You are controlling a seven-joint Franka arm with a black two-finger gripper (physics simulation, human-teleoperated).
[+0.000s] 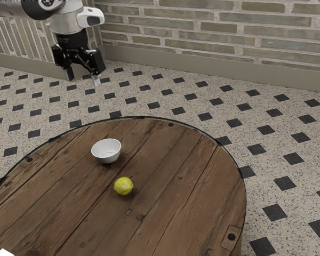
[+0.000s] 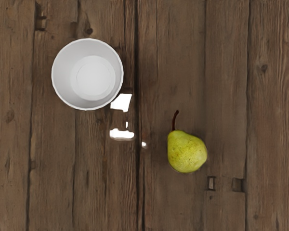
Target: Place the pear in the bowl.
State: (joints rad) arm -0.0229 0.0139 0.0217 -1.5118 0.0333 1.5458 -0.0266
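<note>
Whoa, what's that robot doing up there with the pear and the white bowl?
Nobody is holding anything right now. The robot's hand hangs in the air above the round wooden table, with its two fingers open and apart. The yellow-green pear lies on the table, beside the white bowl but not touching it, and the bowl is empty. The job is to put the pear in the bowl, and that isn't done yet.
</note>
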